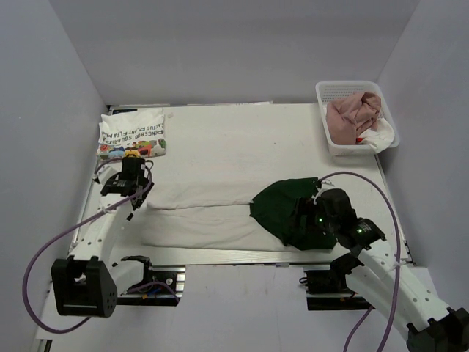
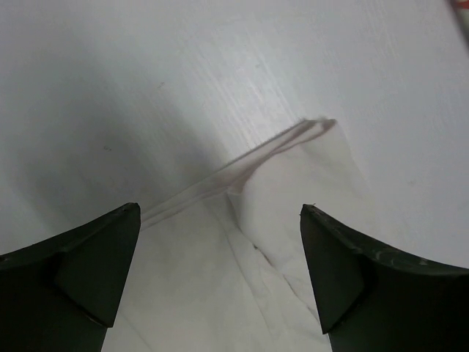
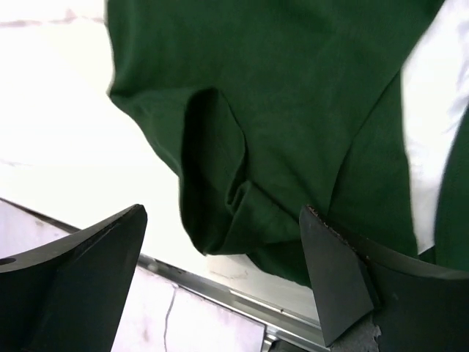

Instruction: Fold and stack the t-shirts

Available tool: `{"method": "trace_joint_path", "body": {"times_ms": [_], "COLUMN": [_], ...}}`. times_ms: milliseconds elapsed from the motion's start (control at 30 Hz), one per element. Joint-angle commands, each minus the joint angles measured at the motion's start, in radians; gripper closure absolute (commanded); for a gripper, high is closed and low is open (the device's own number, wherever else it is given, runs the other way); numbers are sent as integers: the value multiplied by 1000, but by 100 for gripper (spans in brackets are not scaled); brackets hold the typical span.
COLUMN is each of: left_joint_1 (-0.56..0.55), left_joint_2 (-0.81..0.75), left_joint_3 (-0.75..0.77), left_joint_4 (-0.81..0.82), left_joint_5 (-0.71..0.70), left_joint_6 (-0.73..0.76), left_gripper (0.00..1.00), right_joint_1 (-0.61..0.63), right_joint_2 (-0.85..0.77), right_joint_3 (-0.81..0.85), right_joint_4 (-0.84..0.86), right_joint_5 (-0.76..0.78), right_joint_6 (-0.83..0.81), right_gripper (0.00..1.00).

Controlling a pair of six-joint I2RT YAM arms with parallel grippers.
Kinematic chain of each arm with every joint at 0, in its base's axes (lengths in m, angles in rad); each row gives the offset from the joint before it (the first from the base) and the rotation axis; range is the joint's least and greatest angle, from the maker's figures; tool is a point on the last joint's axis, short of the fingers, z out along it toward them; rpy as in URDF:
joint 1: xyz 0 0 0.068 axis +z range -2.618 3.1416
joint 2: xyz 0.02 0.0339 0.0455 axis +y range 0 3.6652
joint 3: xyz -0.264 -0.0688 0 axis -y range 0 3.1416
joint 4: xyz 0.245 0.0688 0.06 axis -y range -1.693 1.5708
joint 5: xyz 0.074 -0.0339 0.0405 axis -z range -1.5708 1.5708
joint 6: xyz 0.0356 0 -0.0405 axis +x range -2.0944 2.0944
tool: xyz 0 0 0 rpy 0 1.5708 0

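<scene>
Though upside down, lettering (image 1: 133, 131) on t-shirt (image 1: 139, 117)

The left arm (image 1: 102, 227) stretches forward along the left edge of the worktop (image 1: 220, 139), its left gripper (image 2: 220, 213) angled down, jaws spread wide. The right arm (image 1: 381, 275) leans in from the near right corner, its right gripper (image 3: 223, 213) low, jaws likewise wide apart.

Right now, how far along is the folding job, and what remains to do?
Done: one printed t-shirt lies folded at the far left corner. In hand: the green-sleeved shirt lies across the middle, apparently folded lengthwise; the left gripper and right gripper are open over its ends, holding nothing. Left: finish and stack it, then fold the pink shirt and the white shirt waiting in the basket.
</scene>
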Motion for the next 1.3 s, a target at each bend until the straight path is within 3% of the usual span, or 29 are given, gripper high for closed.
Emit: {"method": "trace_joint_path", "body": {"times_ms": [0,167,200,267,333,500,733,900,967,1000,1033,1133,1233,1267], "left_joint_1": [2,-22,-22,-38,-70,-148,-214,-289,-312,-326,-355,-422,-469,-496], "left_joint_2": [-62,16,49,129,229,321,334,321,292,279,263,226,188,179], "left_joint_3": [74,86,86,86,86,17,-82,-136,-162,-215,-251,-377,-423,-405], "left_joint_4": [53,294,339,386,387,365,246,114,94,110,133,158,129,129], "left_joint_5": [37,383,510,574,593,568,511,577,664,716,849,976,1002,1002], "left_joint_6": [53,253,292,308,331,342,297,297,297,297,297,308,285,267], "left_gripper": [0,0,0,0,0,0,0,0,0,0,0,0,0,0], "right_joint_1": [1,1,4,1,1,-10,-52,-72,-85,-90,-98,-110,-107,-105], "right_joint_2": [-16,100,125,238,361,603,1017,1374,1523,1567,1608,1868,2027,2030], "right_joint_3": [99,116,118,125,148,216,444,778,921,1111,1186,1552,1882,1891], "right_joint_4": [28,200,217,254,253,167,242,250,263,254,228,194,122,189], "right_joint_5": [42,85,85,73,93,310,262,136,121,113,98,-39,-174,-250], "right_joint_6": [0,-25,-8,42,64,144,38,-72,-129,-143,-210,-306,-324,-324], "right_gripper": [10,10,10,10,10,10,10,10,10,10,10,10,10,10]}}
